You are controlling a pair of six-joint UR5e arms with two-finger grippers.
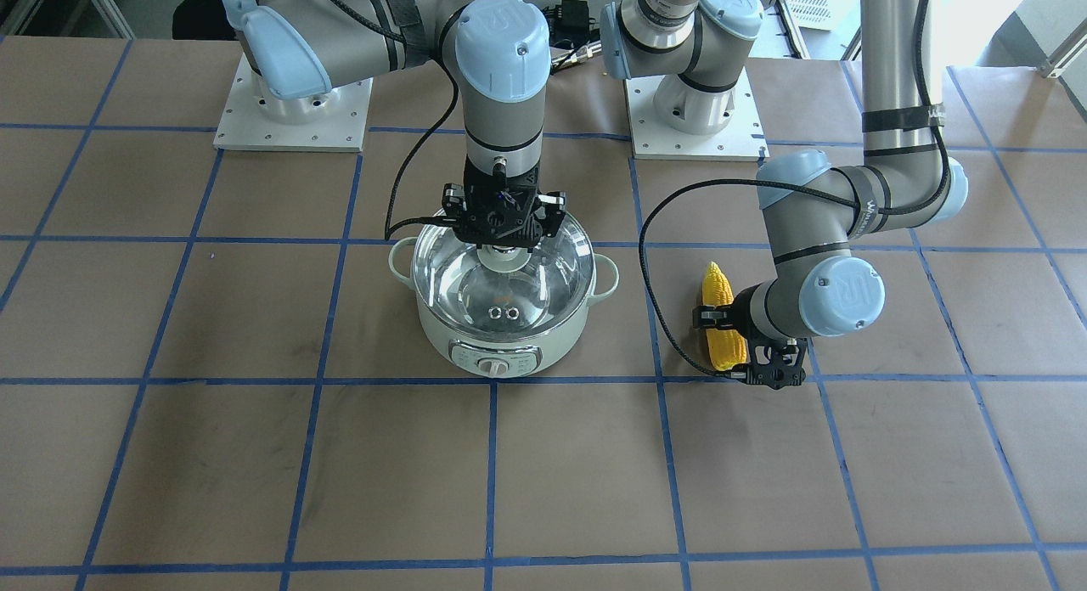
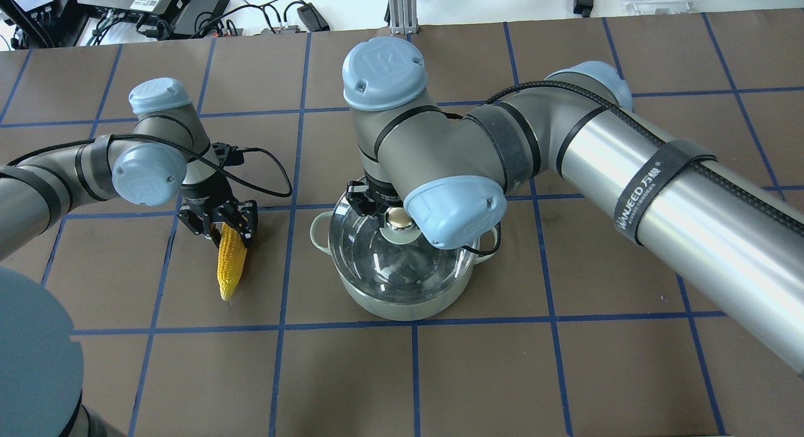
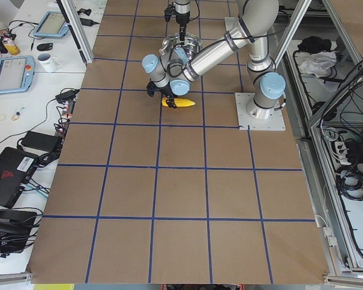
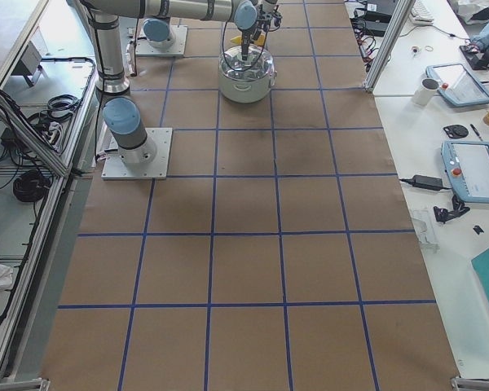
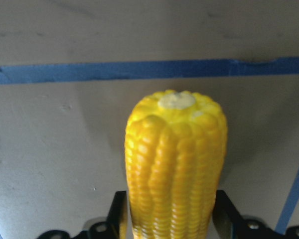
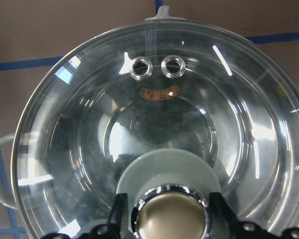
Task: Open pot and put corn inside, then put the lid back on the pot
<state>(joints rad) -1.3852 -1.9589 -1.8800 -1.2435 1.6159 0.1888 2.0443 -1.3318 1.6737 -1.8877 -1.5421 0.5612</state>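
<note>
Right gripper (image 6: pixel 168 206) points straight down over the pot (image 1: pixel 501 353). Its 2 fingers stand 1 on each side of the knob (image 2: pixel 398 218), parted barely wider than it. I cannot tell whether the pads already press the metal; any gap is very slim.

The step in hand looks like step 1, taking hold of the lid (image 6: pixel 214 124) to open the pot. The lid sits level on the pot's rim, so nothing is open yet. As I judge it, the next move calls for a firm squeeze on the knob. Then comes a straight lift until the lid's rim is free of the pot, and only after that a carry to the side. The knob is round and shiny, so a weak pinch could slip.

The knob lies directly between the fingers, and the glass dome spreads out all around below them. The 2 vent rings (image 6: pixel 158 66) sit on the dome ahead of the fingers, toward the pot's control panel.

Left gripper (image 2: pixel 228 231) stands well apart from the right gripper, low over the table (image 1: pixel 255 455). Its fingers straddle the corn (image 2: pixel 228 267) near the blunt end. The fingers have yet to close on it, so it is not pinched. The corn lies flat on the table, with its tapered tip trailing from the fingers toward the robot.
</note>
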